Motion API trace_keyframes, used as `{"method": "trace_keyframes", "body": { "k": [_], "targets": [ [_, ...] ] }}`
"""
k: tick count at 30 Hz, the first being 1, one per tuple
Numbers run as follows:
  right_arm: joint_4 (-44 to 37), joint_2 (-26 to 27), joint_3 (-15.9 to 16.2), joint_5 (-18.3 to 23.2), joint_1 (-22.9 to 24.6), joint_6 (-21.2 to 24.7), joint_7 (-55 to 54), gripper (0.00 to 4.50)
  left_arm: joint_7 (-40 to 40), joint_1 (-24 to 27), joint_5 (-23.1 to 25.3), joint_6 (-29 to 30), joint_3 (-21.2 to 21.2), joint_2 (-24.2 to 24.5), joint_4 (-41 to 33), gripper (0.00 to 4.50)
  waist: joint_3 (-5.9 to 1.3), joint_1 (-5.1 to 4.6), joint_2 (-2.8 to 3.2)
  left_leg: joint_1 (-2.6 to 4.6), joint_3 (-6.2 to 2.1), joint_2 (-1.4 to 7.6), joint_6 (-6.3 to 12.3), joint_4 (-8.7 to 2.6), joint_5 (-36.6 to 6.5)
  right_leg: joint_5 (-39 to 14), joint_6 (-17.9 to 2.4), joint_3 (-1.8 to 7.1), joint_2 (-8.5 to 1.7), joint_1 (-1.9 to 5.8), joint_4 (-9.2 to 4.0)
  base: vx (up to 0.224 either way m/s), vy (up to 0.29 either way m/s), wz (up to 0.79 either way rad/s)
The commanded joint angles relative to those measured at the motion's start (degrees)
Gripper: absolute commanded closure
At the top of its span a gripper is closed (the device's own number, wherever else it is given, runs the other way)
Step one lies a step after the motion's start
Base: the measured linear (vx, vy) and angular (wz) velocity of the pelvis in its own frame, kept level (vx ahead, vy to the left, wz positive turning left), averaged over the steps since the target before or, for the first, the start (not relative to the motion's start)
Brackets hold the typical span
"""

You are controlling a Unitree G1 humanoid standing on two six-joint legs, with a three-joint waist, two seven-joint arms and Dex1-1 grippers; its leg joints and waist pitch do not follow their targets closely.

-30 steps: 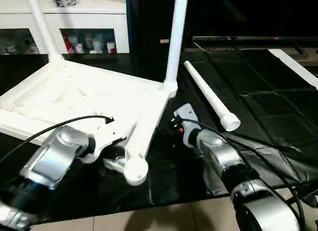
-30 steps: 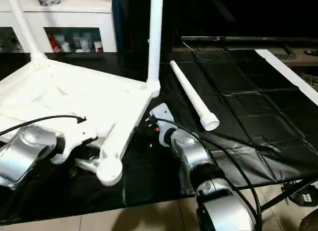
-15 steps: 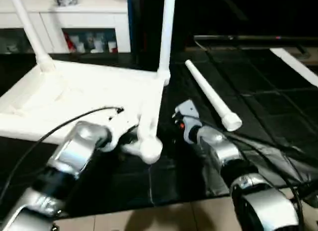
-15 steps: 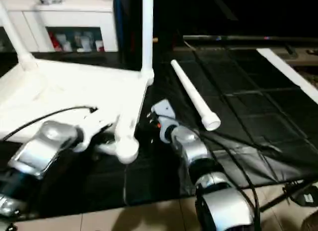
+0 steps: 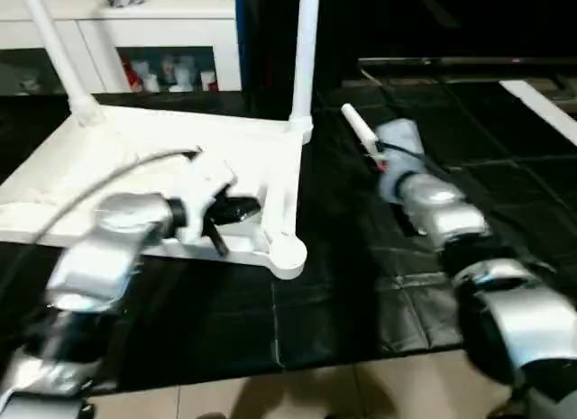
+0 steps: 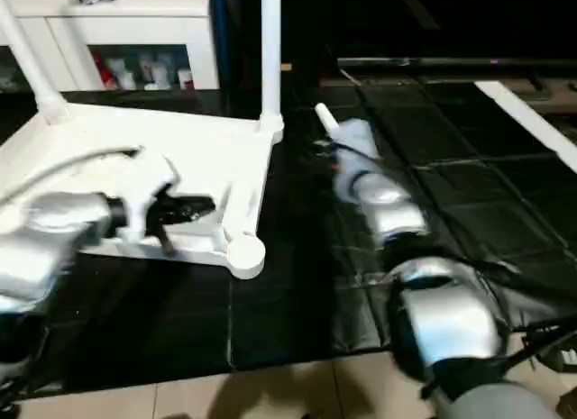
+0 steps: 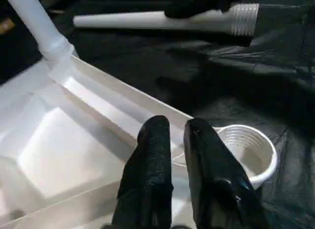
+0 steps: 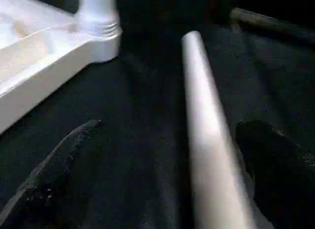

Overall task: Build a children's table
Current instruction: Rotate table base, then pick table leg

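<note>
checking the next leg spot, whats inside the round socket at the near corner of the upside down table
Nothing visible is inside the socket: it is a hollow ring with ribbed walls. The left hand's fingers cover its near side, so that part cannot be checked. A loose leg lies on the black mat beyond.

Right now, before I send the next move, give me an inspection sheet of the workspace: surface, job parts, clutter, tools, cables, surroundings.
Surface: black sheet over the work area, creased; pale floor at its near edge.
Job parts: table lies upside down, two legs upright at the far corners; the near socket has no leg in it; a loose leg lies on the sheet.
Clutter: nothing seen.
Tools: left tool over the frame beside the socket, fingers nearly together, holding nothing; right tool open wide, fingers either side of the loose leg, not closed on it.
Cables: one arcs over the left forearm.
Surroundings: white cabinet with small items behind the table.
</note>
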Motion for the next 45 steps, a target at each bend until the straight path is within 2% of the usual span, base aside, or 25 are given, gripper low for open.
{"method": "trace_keyframes", "body": {
  "k": [1,2,4,5,6,8,11,12,13,14,15,19,21,22,24,26,29,30,32,33,34,37,40,42,45],
  "targets": [
    [1.37,-0.86,-0.10,-0.64,-2.60,-1.45,-0.89,0.00,0.53,2.03,-0.92,1.86,1.17,1.06,-3.85,3.56,-4.19,0.42,0.59,-0.30,0.01,0.63,0.81,-3.24,-10.71,-10.42,-12.51,2.90,-3.44,4.09,-3.32,0.000,0.000,0.00],
    [2.03,-1.18,-0.88,-0.10,-3.12,-1.91,-0.88,0.00,0.64,3.27,-1.18,2.79,1.70,1.52,-5.54,3.51,-4.15,0.51,0.09,-0.39,0.01,0.73,0.98,-3.28,-10.79,-11.15,-12.27,2.88,-3.53,4.08,-3.33,0.000,0.000,0.00],
    [2.67,-1.62,-0.86,-0.56,-3.48,-2.97,-1.02,0.00,0.70,4.49,-1.31,3.74,2.17,1.98,-7.12,3.45,-4.06,0.73,0.34,-0.26,0.06,0.83,1.12,-3.25,-10.99,-11.93,-12.01,2.89,-3.53,3.82,-3.34,0.000,0.000,0.00],
    [2.95,-1.87,-1.29,-0.86,-3.43,-6.14,-2.61,0.00,0.75,6.40,-1.27,5.03,2.87,2.79,-9.48,3.32,-4.01,1.11,0.35,-0.04,0.16,0.86,1.26,-3.23,-11.20,-12.19,-11.76,2.93,-3.49,3.56,-3.44,0.000,0.000,0.00],
    [3.37,-1.84,-1.82,-0.28,-3.74,-6.40,-2.08,0.00,0.80,7.39,-1.66,5.86,3.13,3.40,-10.83,3.12,-3.98,1.23,0.15,-0.05,0.19,0.84,1.22,-3.29,-11.40,-12.21,-11.62,2.90,-3.36,3.49,-3.42,0.000,0.000,0.00],
    [4.33,-1.74,-2.95,0.85,-4.57,-4.95,-1.95,0.00,1.02,8.88,-2.48,7.23,3.73,4.31,-13.08,3.12,-3.71,1.36,0.48,-0.08,0.08,0.79,1.28,-3.40,-12.32,-12.22,-11.73,2.92,-3.27,3.40,-3.36,0.000,0.000,0.00],
    [5.20,-1.95,-2.35,-0.30,-5.01,-4.35,-3.47,0.00,1.18,9.74,-3.32,8.48,4.31,4.94,-14.81,2.79,-3.43,1.55,0.54,0.01,0.05,0.73,0.96,-3.43,-13.81,-13.57,-11.48,2.92,-3.21,3.22,-3.51,0.000,0.000,0.00],
    [6.73,-2.65,-2.24,-0.92,-5.86,1.13,-5.89,0.00,1.22,9.89,-4.29,10.09,4.56,5.60,-16.62,2.70,-2.86,1.66,0.77,-0.04,-0.01,0.61,0.72,-3.56,-14.46,-14.43,-11.11,2.95,-3.13,3.01,-3.61,0.000,0.000,0.00],
    [6.73,-2.65,-2.24,-0.92,-5.86,1.13,-5.89,0.00,1.22,9.89,-4.29,10.09,4.56,5.60,-16.62,2.67,-2.92,1.51,0.70,0.02,-0.06,0.54,0.51,-3.60,-15.09,-15.03,-11.16,2.90,-2.91,3.05,-3.53,0.000,0.000,0.00],
    [7.40,-2.98,-2.43,-0.89,-6.28,3.94,-6.91,0.00,1.08,10.07,-4.81,10.89,4.78,5.99,-17.66,2.67,-3.02,1.62,0.66,0.14,-0.07,0.55,0.49,-3.60,-15.64,-15.51,-10.95,2.87,-3.01,3.10,-3.66,0.000,0.000,0.00],
    [7.60,-3.08,-2.76,-0.54,-6.43,4.72,-6.64,0.00,0.87,10.39,-5.12,11.33,5.05,6.30,-18.44,2.43,-2.55,1.59,0.88,0.01,-0.11,0.47,0.17,-3.67,-16.97,-16.58,-10.19,2.90,-3.00,2.98,-3.90,0.000,0.000,0.00],
    [8.37,-3.98,-4.32,0.11,-5.69,5.71,-5.54,0.00,1.08,11.04,-6.13,13.18,5.45,7.01,-20.44,2.26,-2.25,1.55,0.95,-0.11,-0.23,0.44,0.19,-3.70,-17.40,-17.28,-9.72,2.82,-3.09,3.00,-3.95,0.000,0.000,0.00],
    [8.57,-4.14,-4.77,0.34,-5.18,6.13,-5.74,0.00,1.14,11.14,-6.40,13.76,5.51,7.08,-20.89,1.87,-2.05,1.62,0.98,-0.37,-0.20,0.31,0.69,-3.53,-14.95,-15.23,-10.38,2.90,-3.13,3.12,-3.73,0.000,0.000,0.00],
    [8.75,-4.25,-4.77,0.14,-4.58,6.85,-5.88,0.00,1.38,11.41,-6.83,14.38,5.46,7.44,-21.40,1.87,-1.90,1.67,1.32,-0.66,-0.20,0.25,1.11,-3.44,-12.88,-12.64,-11.08,2.94,-3.08,3.11,-3.48,0.000,0.000,0.00],
    [8.92,-4.23,-4.90,0.21,-3.74,8.30,-5.82,0.00,1.57,11.89,-7.00,14.90,5.14,8.20,-21.82,1.78,-2.23,1.65,1.14,-1.09,-0.13,0.15,2.11,-3.08,-8.86,-7.79,-12.28,2.94,-2.92,3.41,-2.87,0.000,0.000,0.00],
    [9.03,-4.16,-5.15,0.52,-2.88,10.10,-5.59,0.00,1.71,12.42,-6.99,15.34,4.82,9.09,-22.32,1.46,-2.17,1.55,1.25,-1.37,-0.09,0.16,3.35,-2.87,-6.30,-3.84,-13.53,2.83,-2.66,3.25,-2.54,0.000,0.000,0.00],
    [9.29,-3.87,-5.27,0.54,-2.11,12.43,-4.59,0.00,2.16,12.38,-7.56,16.06,5.04,9.28,-22.63,1.38,-2.02,1.58,1.39,-1.41,-0.01,0.34,4.38,-2.76,-5.65,-3.78,-14.58,2.67,-2.65,3.09,-2.55,0.000,0.000,0.00],
    [9.34,-3.80,-5.42,0.47,-2.05,13.08,-4.20,0.00,2.37,12.30,-7.72,16.27,5.03,9.34,-22.71,1.12,-1.68,1.50,1.38,-1.27,0.11,0.43,4.13,-2.91,-8.00,-6.88,-14.36,2.65,-2.73,2.92,-3.03,0.000,0.000,0.00],
    [9.37,-3.77,-5.45,0.36,-2.05,13.53,-3.92,0.00,2.53,12.15,-7.78,16.37,5.04,9.37,-22.68,1.02,-1.46,1.54,1.42,-1.06,0.09,0.53,3.21,-3.12,-10.75,-11.22,-13.28,2.67,-2.94,2.85,-3.46,0.000,0.000,0.00],
    [9.41,-3.84,-5.41,0.07,-2.18,14.80,-3.29,0.00,2.87,11.84,-7.89,16.51,5.05,9.36,-22.57,0.98,-1.47,1.48,1.20,-0.94,0.07,0.55,2.56,-3.22,-12.08,-13.35,-12.53,2.69,-3.01,2.89,-3.67,0.000,0.000,0.00],
    [9.32,-3.90,-5.45,0.03,-2.27,15.41,-2.97,0.00,3.09,11.78,-7.96,16.49,5.05,9.47,-22.56,0.86,-1.32,1.55,1.37,-0.79,-0.03,0.60,1.99,-3.36,-13.16,-15.12,-11.87,2.70,-3.12,2.76,-3.85,0.000,0.000,0.00],
    [9.21,-4.26,-5.44,-0.05,-2.79,17.47,-2.69,0.00,3.40,11.74,-8.33,16.38,5.15,9.70,-22.40,0.63,-1.45,1.66,1.32,-0.63,-0.10,0.57,1.28,-3.42,-13.63,-15.09,-11.43,2.80,-3.12,2.84,-3.77,0.000,0.000,0.00],
    [9.20,-4.50,-5.15,-0.24,-3.33,19.37,-1.80,0.00,3.52,11.53,-8.56,16.16,4.93,9.98,-21.94,0.28,-1.80,1.81,1.56,-0.64,-0.10,0.56,1.04,-3.33,-12.74,-12.36,-12.22,2.77,-2.99,2.93,-3.42,0.000,0.000,0.00],
    [9.19,-4.62,-4.56,-0.79,-3.59,20.46,-0.99,0.30,3.55,11.24,-8.46,15.81,4.63,10.19,-21.43,0.19,-1.96,1.86,1.49,-0.79,-0.08,0.57,1.24,-3.25,-11.96,-11.23,-12.62,2.76,-3.05,3.09,-3.31,0.000,0.000,0.00],
    [9.15,-4.85,-3.88,-1.53,-3.89,21.75,-0.40,0.40,3.62,10.71,-8.49,15.59,4.27,10.42,-20.75,0.14,-2.13,2.01,1.51,-0.76,-0.05,0.55,1.24,-3.14,-10.99,-10.33,-12.99,2.76,-3.02,3.13,-3.19,0.000,0.000,0.00]
  ]
}}
